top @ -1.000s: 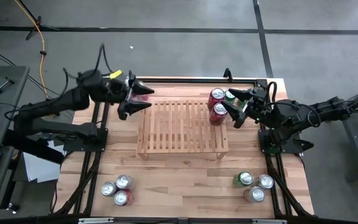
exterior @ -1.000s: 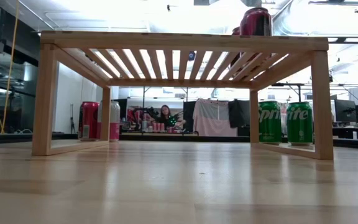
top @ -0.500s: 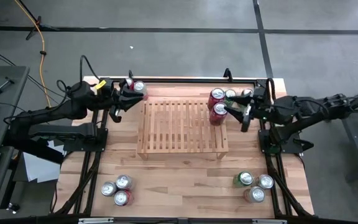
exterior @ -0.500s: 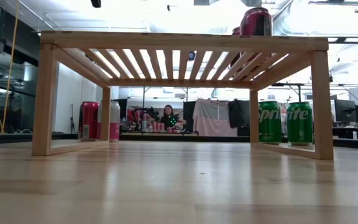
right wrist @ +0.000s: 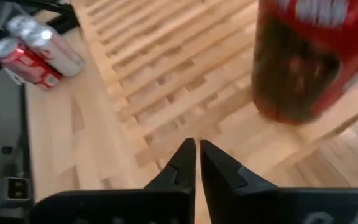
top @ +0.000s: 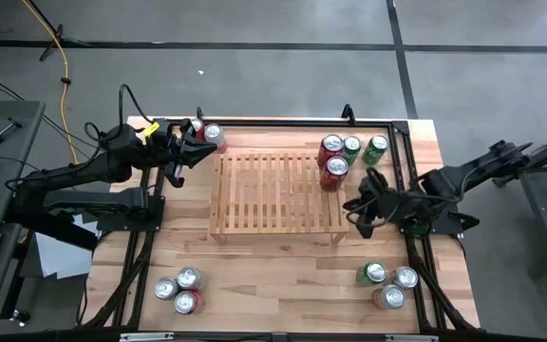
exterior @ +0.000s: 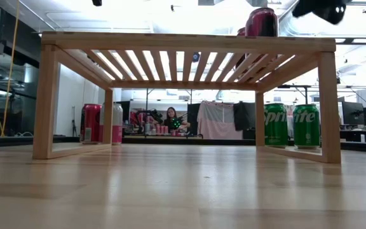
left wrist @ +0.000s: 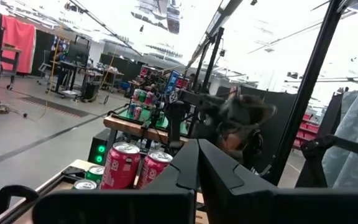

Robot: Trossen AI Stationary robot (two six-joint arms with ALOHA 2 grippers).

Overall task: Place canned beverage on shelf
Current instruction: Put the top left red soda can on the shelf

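High view, bottom edge up: three cans (top: 179,288) lower left, three more (top: 386,283) lower right, all on the table (top: 273,275). Mid-frame, the shelf (top: 275,195); two red cans (top: 331,161) stand at its upper-right corner. Right gripper (top: 359,211) sits just off the shelf's right edge, fingers pinched together, holding nothing. Two green cans (top: 364,147) stand on the table right of the red ones. Upper left, left gripper (top: 183,152) also pinched together, empty, beside two cans (top: 207,133).
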